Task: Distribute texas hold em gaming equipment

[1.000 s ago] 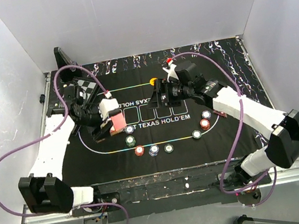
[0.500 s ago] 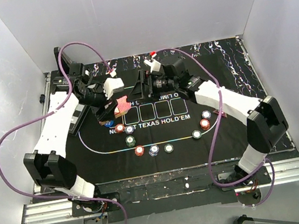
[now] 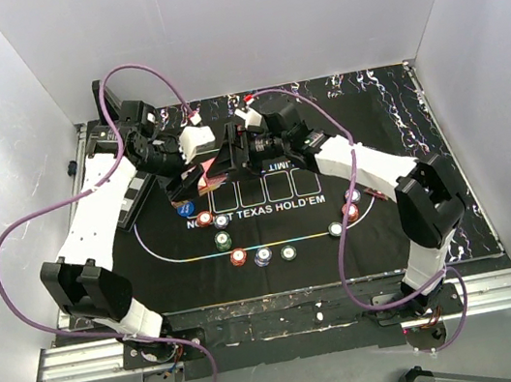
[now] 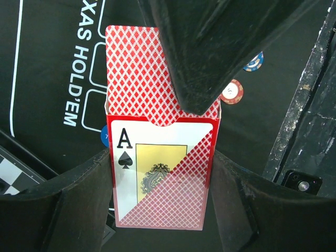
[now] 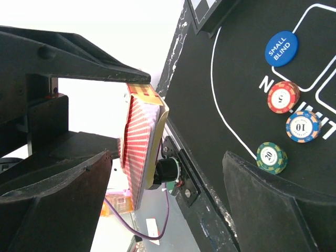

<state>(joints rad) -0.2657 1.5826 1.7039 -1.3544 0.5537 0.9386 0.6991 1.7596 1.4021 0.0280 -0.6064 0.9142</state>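
A black printed mat (image 3: pixel 397 216) lies flat, lettered "TEXAS HOLD'EM" in white. A chessboard (image 4: pixel 9 170) sits beside its left edge, and white walls (image 3: pixel 236 18) stand around.

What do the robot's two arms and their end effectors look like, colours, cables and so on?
The left arm and right arm have white shells on the long links and black, blocky joints. A purple cable runs in loose loops on the left one, and another on the right. The left end effector and right end effector have broad, matte black, wedge-shaped fingers.
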